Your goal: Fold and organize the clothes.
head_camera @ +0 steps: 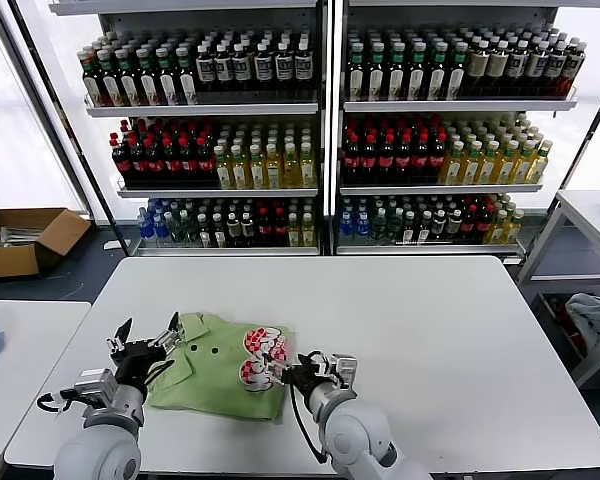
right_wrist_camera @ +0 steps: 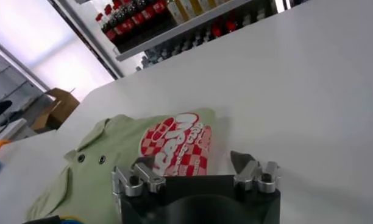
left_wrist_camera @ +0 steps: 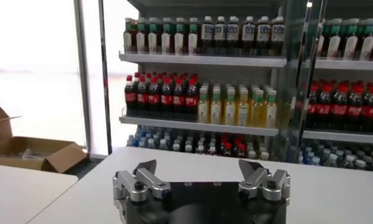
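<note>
Nearest the robot, the left gripper [head_camera: 145,338] hovers at the shirt's left edge with its jaws spread wide, nothing between them. The right gripper [head_camera: 298,366] sits low at the shirt's right edge, by the printed graphic [head_camera: 261,357], its jaws also apart and holding nothing; in the right wrist view its fingers [right_wrist_camera: 142,175] stand just above the cloth.

The shirt [head_camera: 208,378] lies folded into a compact rectangle on the near left part of the table [head_camera: 430,340], collar toward the left gripper, buttons showing, red-and-white graphic facing up.

Beyond the table stand shelves [head_camera: 330,105] packed with bottles. A cardboard box [head_camera: 25,238] sits on the floor at far left.
</note>
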Motion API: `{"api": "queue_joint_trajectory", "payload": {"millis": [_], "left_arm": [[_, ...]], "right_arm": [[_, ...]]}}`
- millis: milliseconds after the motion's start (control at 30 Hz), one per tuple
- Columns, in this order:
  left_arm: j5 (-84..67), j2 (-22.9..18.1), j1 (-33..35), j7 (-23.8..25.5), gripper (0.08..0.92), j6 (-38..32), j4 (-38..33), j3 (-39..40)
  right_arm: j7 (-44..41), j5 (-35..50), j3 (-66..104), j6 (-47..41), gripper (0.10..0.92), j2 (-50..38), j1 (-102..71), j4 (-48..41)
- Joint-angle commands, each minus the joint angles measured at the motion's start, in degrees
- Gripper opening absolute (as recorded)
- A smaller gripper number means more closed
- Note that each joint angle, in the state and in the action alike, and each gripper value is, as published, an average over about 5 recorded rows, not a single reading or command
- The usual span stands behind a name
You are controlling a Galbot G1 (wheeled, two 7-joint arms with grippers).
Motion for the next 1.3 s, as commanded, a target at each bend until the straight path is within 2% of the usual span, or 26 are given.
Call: {"api": "queue_joint_trajectory", "payload": {"millis": [33, 567, 767, 867, 1300], "left_arm": [[0.17, 0.08, 0.13, -0.44, 0.823, 0.18, 0.18, -0.72], [-0.02, -1.04, 0.61, -0.66, 0.823, 0.41, -0.18, -0.48], [-0.03, -1.20, 0.70, -0.74, 0.823, 0.48, -0.56, -0.36], [0.01, -1.38, 0.64, -0.77, 0.823, 0.48, -0.64, -0.17], [0.64, -2.63, 0.37, -0.84, 0.823, 0.48, -0.72, 1.56]], "right_arm": [[0.95, -1.00, -2.46, -0.20, 0.743, 0.66, 1.03, -1.59], [1.81, -1.33, -2.12, -0.18, 0.293, 1.09, 0.50, -1.56], [1.16, -2.81, -1.01, -0.21, 0.131, -1.47, 0.46, 0.47], [0.82, -3.27, 0.51, -0.24, 0.106, -3.31, 0.64, 1.01], [-1.91, -4.46, 9.33, -0.26, 0.106, -12.14, 0.74, -1.24]]}}
